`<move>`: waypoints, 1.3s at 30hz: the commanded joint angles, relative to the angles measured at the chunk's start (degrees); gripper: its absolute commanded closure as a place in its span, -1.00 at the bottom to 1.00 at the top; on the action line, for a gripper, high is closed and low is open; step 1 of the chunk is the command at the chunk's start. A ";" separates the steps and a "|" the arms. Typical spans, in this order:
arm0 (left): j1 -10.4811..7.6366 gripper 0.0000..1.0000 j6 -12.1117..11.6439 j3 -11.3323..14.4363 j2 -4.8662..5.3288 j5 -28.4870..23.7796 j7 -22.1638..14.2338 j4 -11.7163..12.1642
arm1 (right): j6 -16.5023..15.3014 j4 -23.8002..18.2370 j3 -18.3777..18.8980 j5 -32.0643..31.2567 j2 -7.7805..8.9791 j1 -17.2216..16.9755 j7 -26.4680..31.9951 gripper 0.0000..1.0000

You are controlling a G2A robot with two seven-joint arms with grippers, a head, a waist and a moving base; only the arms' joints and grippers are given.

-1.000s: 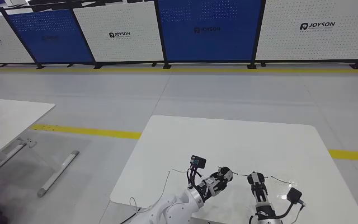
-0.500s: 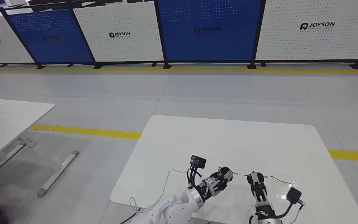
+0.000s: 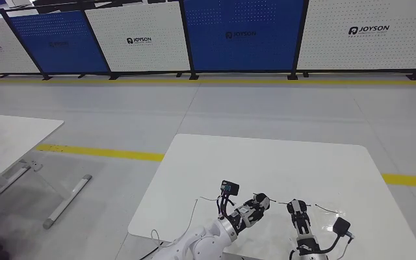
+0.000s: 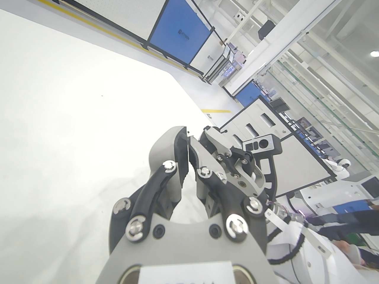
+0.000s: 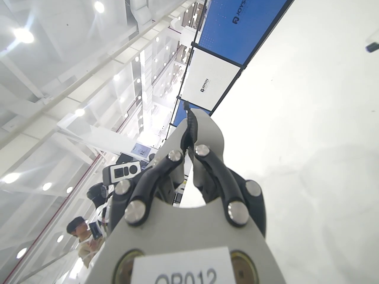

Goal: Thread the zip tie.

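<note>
So, low centre of the top view over the white table (image 3: 260,162), right gripper (image 5: 189,124) is clenched on the thin black plastic zip tie (image 5: 186,106), left gripper (image 4: 187,146) clenched too, contents unclear to me; I judge threading not yet done.

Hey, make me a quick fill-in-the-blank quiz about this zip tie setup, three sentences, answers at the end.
1. Both arms work over a ____ table.
2. The right gripper has its fingers ____ on the dark end of the zip tie.
3. The partition panels beyond the table alternate white and ____.

Missing words: white; shut; blue.
</note>
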 commanded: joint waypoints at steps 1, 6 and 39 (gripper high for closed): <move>0.00 1.00 -0.02 -0.01 0.00 -0.01 -0.02 0.00 | 0.00 0.00 0.00 0.00 0.00 0.00 0.00 1.00; 0.03 1.00 0.03 0.01 0.00 -0.08 -0.02 0.03 | 0.00 0.00 0.00 0.00 0.00 0.00 0.00 1.00; -0.13 1.00 1.33 0.11 -0.36 -2.05 0.17 0.21 | 1.19 1.15 0.29 -0.41 -1.33 1.36 2.02 1.00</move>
